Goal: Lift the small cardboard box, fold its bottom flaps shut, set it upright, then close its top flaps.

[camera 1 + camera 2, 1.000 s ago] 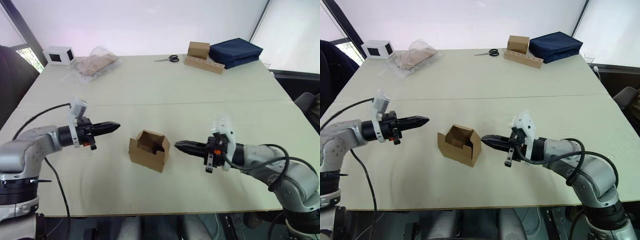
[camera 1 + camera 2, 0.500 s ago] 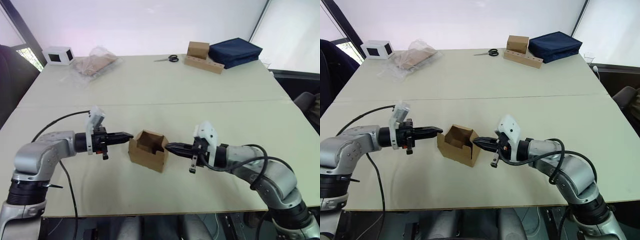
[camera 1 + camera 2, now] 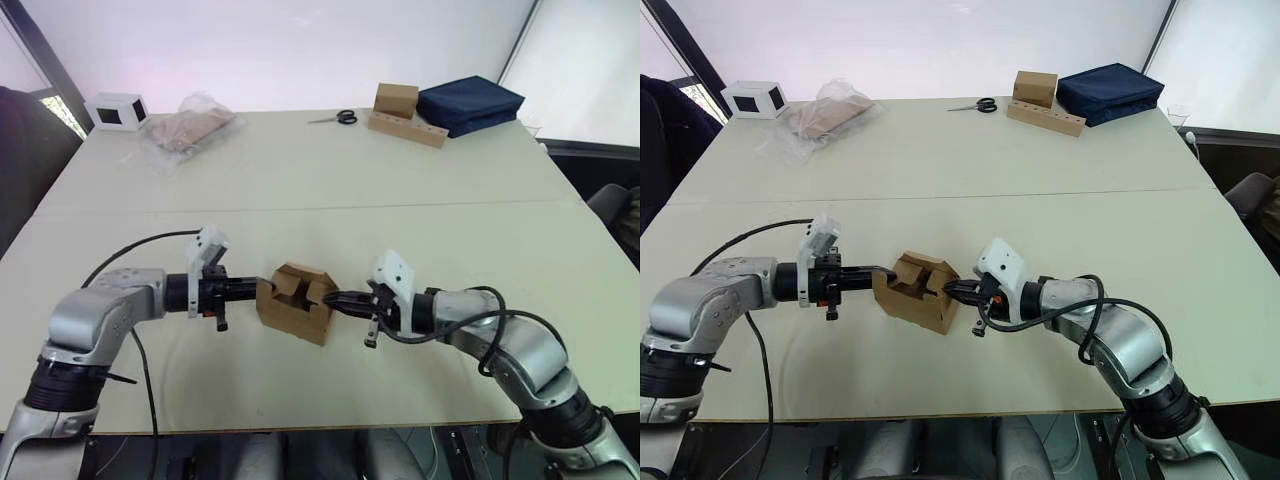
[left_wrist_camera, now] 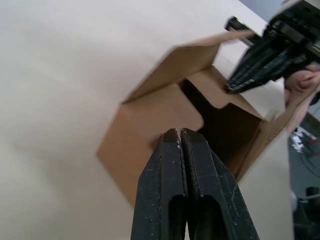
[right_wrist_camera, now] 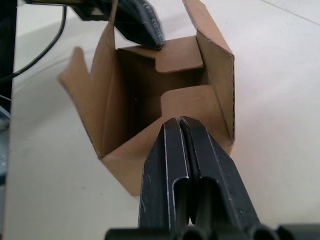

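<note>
Brown corrugated cardboard, plain and unprinted, makes up the small cardboard box (image 3: 295, 315), which sits on the near half of the pale table (image 3: 330, 190), between the two grippers. Its open end faces up, and two of the top flaps (image 5: 177, 55) are folded inward over the dark cavity, one from the left and one from the right.

The left gripper (image 3: 250, 290) reaches in from the left with its black fingers pressed together, tips at the box's left flap. The right gripper (image 3: 345, 298) comes in from the right, its fingers likewise together, tips at the right flap. In the wrist views each pair of fingers (image 4: 182, 145) lies against a folded flap, though whether they press it or merely rest on it is hard to judge.

Along the far edge of the table stand a white cube with a dark window (image 3: 117, 109) at the left, a clear plastic bag of brownish material (image 3: 190, 127) beside it, black-handled scissors (image 3: 338, 118), a brown cube on a long hole-dotted cardboard slab (image 3: 405, 115), and a folded dark blue fabric case (image 3: 470, 103) at the far right.
</note>
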`<control>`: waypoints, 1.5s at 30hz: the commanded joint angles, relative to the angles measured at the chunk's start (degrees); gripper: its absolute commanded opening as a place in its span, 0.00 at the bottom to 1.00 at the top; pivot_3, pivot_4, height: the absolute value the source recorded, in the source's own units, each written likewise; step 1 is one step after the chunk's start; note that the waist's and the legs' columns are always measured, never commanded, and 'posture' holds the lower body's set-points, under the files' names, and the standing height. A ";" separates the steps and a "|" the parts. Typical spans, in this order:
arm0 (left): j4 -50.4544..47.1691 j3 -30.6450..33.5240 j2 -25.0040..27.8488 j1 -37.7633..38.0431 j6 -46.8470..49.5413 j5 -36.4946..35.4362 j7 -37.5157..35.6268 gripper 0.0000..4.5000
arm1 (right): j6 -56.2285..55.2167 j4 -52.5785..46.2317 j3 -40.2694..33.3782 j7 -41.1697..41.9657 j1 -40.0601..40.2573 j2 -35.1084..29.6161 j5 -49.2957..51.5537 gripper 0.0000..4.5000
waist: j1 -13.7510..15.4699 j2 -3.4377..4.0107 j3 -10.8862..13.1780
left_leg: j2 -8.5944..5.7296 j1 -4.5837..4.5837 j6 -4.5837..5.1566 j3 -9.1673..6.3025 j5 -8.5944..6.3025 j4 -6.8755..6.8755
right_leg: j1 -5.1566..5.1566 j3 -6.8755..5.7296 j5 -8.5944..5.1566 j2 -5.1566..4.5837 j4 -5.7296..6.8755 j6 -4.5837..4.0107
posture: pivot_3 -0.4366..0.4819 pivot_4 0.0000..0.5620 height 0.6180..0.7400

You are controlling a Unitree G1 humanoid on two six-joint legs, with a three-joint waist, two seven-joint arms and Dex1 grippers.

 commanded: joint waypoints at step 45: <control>1.69 0.87 1.06 -0.57 -1.84 -0.77 4.32 0.01 | -2.83 2.09 -1.02 3.83 -1.21 2.14 -3.37 0.00 | -0.03 0.08 -0.11 | 0.00 0.10 0.01 -0.01 0.00 -0.03 | 0.08 0.00 0.00 0.01 -0.02 0.00 | 0.48 0.27 1.00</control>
